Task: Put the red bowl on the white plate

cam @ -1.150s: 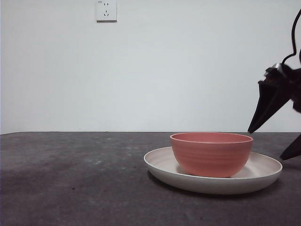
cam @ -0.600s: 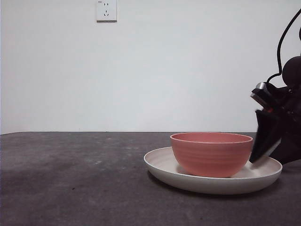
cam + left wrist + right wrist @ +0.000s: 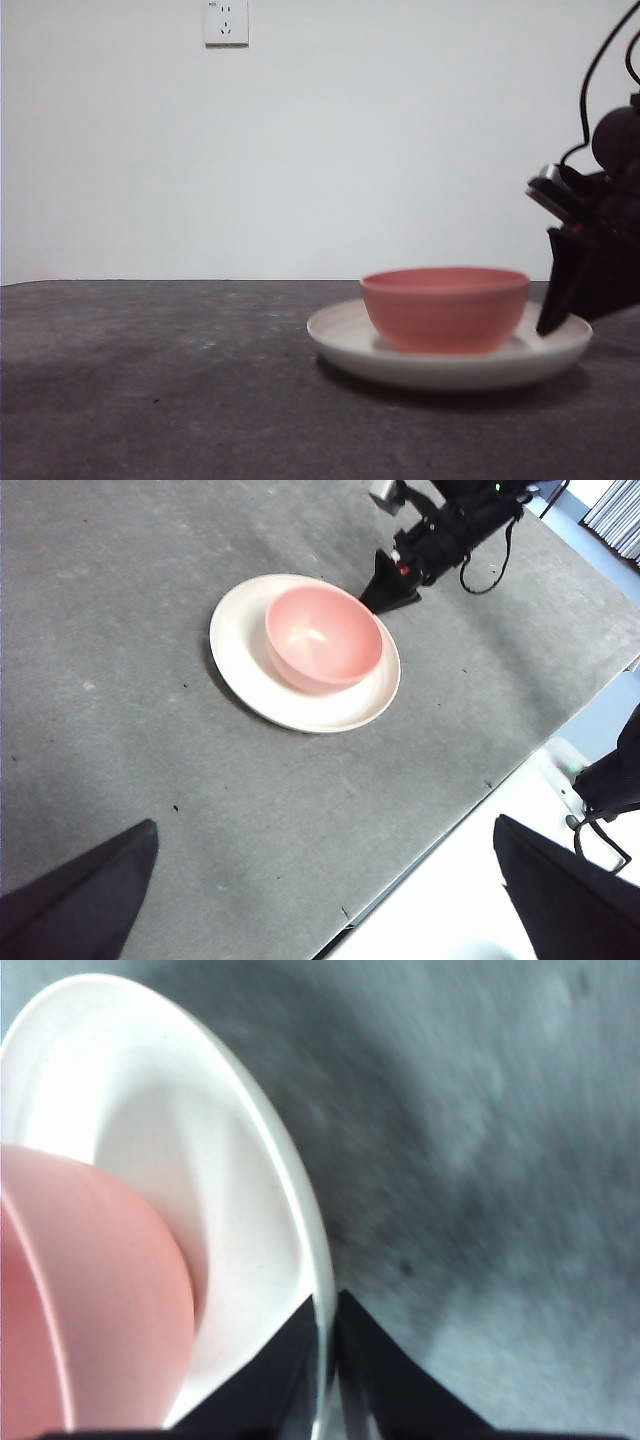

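The red bowl (image 3: 445, 310) sits inside the white plate (image 3: 345, 345) on the dark table, right of centre in the front view. My right gripper (image 3: 548, 325) is at the plate's right edge. In the right wrist view its jaws (image 3: 325, 1312) are shut on the rim of the plate (image 3: 150, 1110), one above and one below, with the bowl (image 3: 90, 1290) close beside them. From high above, the left wrist view shows the bowl (image 3: 322, 638) in the plate (image 3: 245, 650) and the right gripper (image 3: 385, 590) at the rim. My left gripper (image 3: 325, 825) is open and holds nothing.
A wall socket (image 3: 226, 22) is on the white wall behind. The table's edge (image 3: 440, 850) runs well away from the plate in the left wrist view, with the right arm's cables (image 3: 490, 570) beyond the plate.
The right gripper came down from beside the plate and shut on its rim. The plate and the bowl in it now sit slightly higher and look blurred.
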Controlling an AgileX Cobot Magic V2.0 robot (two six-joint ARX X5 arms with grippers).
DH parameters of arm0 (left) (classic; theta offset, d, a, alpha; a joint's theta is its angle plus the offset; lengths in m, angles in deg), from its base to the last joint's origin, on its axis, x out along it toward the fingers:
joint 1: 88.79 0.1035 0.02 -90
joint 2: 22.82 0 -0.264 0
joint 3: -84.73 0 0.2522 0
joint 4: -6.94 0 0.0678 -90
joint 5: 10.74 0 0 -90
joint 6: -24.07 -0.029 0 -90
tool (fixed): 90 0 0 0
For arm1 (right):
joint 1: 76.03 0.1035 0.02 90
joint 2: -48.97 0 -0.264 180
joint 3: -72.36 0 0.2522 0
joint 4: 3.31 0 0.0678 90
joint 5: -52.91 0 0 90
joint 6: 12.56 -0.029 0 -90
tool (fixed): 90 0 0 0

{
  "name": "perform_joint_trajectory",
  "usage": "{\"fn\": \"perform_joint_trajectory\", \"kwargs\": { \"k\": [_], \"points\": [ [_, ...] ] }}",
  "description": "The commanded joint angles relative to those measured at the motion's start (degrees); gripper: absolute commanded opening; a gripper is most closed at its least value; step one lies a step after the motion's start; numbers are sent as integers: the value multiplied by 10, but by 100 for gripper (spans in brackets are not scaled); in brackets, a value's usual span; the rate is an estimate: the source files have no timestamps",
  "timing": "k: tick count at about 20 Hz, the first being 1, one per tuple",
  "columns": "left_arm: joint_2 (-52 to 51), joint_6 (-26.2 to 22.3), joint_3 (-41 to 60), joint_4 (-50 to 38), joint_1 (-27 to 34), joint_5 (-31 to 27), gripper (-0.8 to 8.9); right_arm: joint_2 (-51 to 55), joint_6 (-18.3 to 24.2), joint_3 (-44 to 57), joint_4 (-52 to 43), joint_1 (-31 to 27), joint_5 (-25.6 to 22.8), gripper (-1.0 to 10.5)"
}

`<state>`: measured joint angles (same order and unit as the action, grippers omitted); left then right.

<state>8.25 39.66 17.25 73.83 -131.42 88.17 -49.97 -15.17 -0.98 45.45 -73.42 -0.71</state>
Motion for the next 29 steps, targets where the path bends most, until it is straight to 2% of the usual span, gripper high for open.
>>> {"fn": "perform_joint_trajectory", "kwargs": {
  "k": [1, 7, 12, 16, 29],
  "points": [
    [2, -1, -5, -5, -3, 1, 591, -10, -5, -45, 20, 13, 6, 13],
    [2, -1, -5, -5, -3, 1, 591, -10, -49, -107, 24, 72, 4, 13],
    [2, -1, -5, -5, -3, 1, 591, -11, -74, -107, 1, 149, -46, 13],
    [2, -1, -5, -5, -3, 1, 591, -25, -97, -107, -28, 185, -49, 13],
    [2, -1, -5, -19, -3, 1, 591, -114, -105, -107, -58, 198, -50, 15]
  ]
}}
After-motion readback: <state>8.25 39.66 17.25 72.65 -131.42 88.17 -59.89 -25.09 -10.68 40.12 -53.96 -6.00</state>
